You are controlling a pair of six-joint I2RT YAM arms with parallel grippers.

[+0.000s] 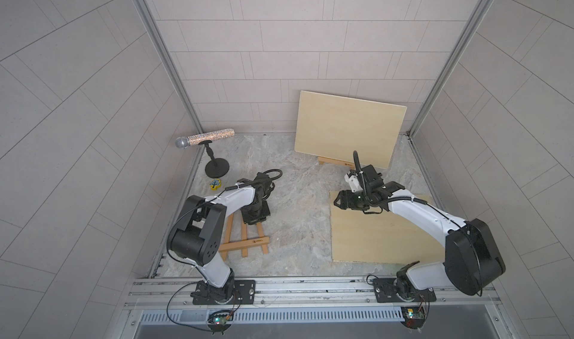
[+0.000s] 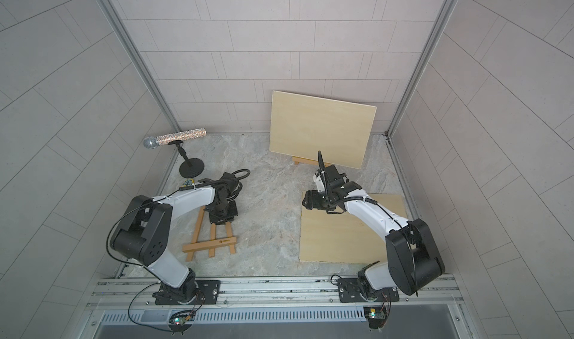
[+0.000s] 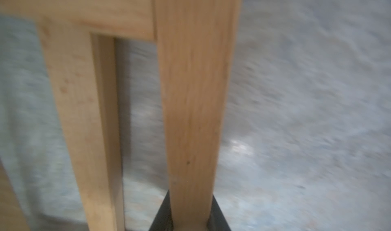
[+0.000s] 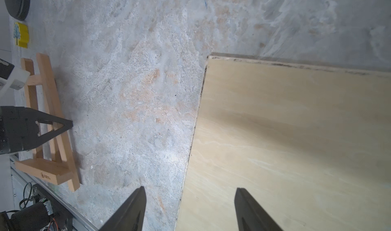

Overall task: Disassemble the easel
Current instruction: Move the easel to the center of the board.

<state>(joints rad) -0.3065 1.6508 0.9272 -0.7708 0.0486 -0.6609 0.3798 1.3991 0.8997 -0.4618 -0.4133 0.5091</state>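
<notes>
- Item under work: the small wooden easel (image 1: pixel 244 244) lies on the bench (image 1: pixel 298 197) in front of the left arm. Its ledge bar faces the arm rail and its slats run to meet under the wrist.
- Left claw (image 4: pixel 66 124): clamped on one upper slat of the easel, and the left wrist view shows wood filling the gap between the pads. That view is blurred, so the held slat may be a front leg or the rear prop.
- Right claw (image 4: pixel 190 188): fingers apart and empty, hanging over the edge of the flat board (image 1: pixel 382 238), well apart from the easel.
- Also present: a second easel (image 1: pixel 334 161) at the back wall carries an upright board (image 1: pixel 348 129). A microphone on its stand (image 1: pixel 205 138) and a yellow piece (image 1: pixel 215 184) sit near the left corner.
- Judged stage: grip made, with no part of the frame separated yet.
- Risk 1: nothing braces the frame. A pull from the left claw would likely drag or lift the whole easel instead of parting the joint.
- Risk 2: the grip is narrow on smooth wood. A twist could let the slat slip, and the easel could shift toward the rail.
- Risk 3: a wide swing to the left could strike the microphone stand.
</notes>
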